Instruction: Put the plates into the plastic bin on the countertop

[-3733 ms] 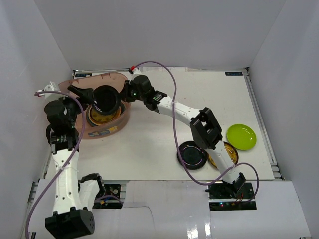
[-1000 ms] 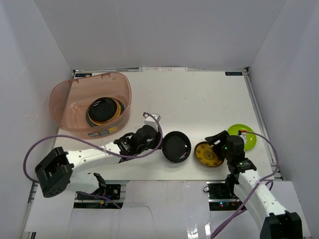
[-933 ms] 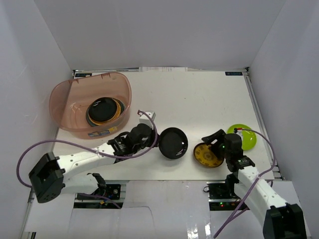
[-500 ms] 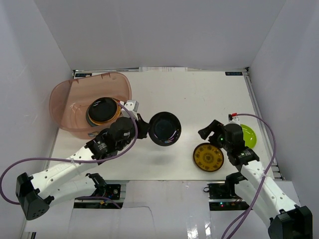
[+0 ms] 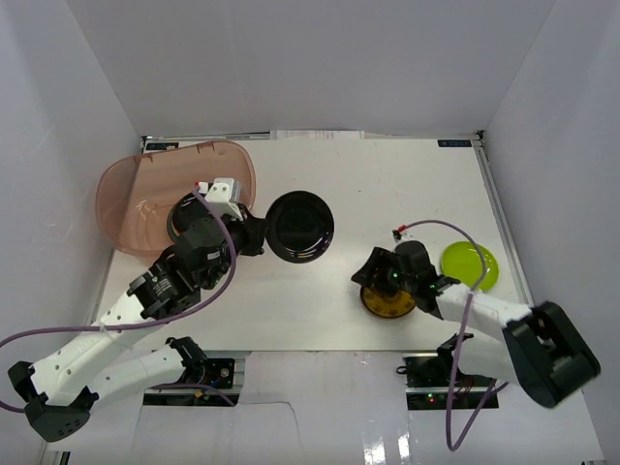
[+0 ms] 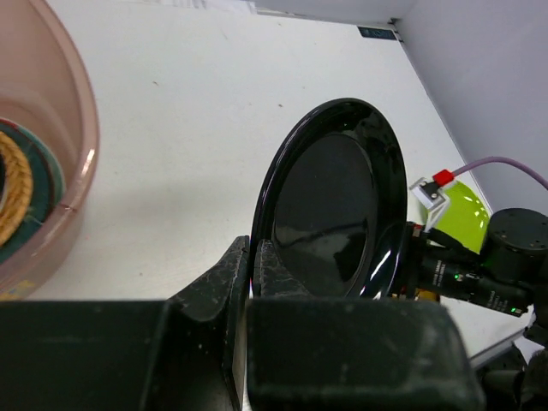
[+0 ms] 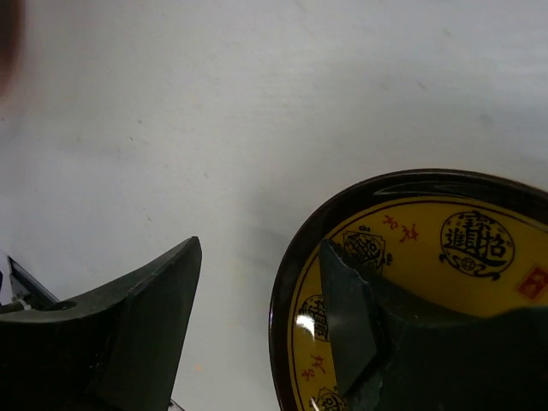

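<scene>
Pinching the rim of the black plate [image 6: 334,223], the left gripper [image 6: 249,276] is closed tight and holds it tilted above the middle of the countertop [image 5: 387,184]. The bin [image 5: 136,184] at ten o'clock holds stacked plates [image 6: 17,197]. The right gripper [image 7: 257,317] gapes astride the rim of the gold-patterned plate [image 7: 411,282] at five o'clock; whether either finger touches it is unclear. The lime green plate [image 5: 470,263] lies at four o'clock.

A robotics lab test cell: a white table [image 5: 387,194] with metal rails [image 5: 505,232] stands boxed in by plain white panels [image 5: 310,58]. A left arm [image 5: 102,337] and a right arm [image 5: 484,310] are bolted at its near edge, trailing purple cables [image 5: 451,397].
</scene>
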You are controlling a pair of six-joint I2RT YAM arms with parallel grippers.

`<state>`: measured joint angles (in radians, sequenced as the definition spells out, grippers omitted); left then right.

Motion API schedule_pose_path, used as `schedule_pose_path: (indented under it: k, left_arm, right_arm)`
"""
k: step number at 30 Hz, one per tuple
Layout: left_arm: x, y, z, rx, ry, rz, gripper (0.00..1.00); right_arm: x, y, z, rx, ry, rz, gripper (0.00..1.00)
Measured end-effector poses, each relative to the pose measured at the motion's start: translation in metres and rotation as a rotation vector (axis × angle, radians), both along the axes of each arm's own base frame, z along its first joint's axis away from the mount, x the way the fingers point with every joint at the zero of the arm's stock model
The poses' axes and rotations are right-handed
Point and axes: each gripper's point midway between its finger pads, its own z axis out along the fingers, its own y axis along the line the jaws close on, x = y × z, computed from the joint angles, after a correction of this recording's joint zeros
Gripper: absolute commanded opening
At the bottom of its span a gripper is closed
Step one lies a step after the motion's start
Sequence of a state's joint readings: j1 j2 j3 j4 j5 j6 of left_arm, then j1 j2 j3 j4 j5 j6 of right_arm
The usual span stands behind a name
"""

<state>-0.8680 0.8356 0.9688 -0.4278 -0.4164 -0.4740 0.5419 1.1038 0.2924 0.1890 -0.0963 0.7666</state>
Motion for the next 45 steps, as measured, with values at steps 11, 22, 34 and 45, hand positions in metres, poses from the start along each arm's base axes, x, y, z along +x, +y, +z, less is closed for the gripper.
schedule_pose_path:
  k: [11, 22, 34, 45]
  left_arm:
    - [0.030, 0.047, -0.007, 0.087, 0.009, 0.202, 0.00]
    - [0.114, 0.099, 0.007, -0.023, 0.092, 0.331, 0.00]
    - [0.142, 0.243, -0.060, -0.330, 0.307, 0.615, 0.00]
    - [0.147, 0.277, -0.123, -0.227, 0.407, 0.754, 0.00]
  right_arm:
    - [0.104, 0.105, 0.067, 0.078, -0.195, 0.218, 0.71]
    - [0.046, -0.025, 0.072, -0.039, -0.330, -0.087, 0.67]
    - [0.034, -0.053, -0.010, -0.107, -0.092, -0.172, 0.45]
    - [0.051, -0.035, -0.003, 0.009, -0.093, -0.187, 0.08]
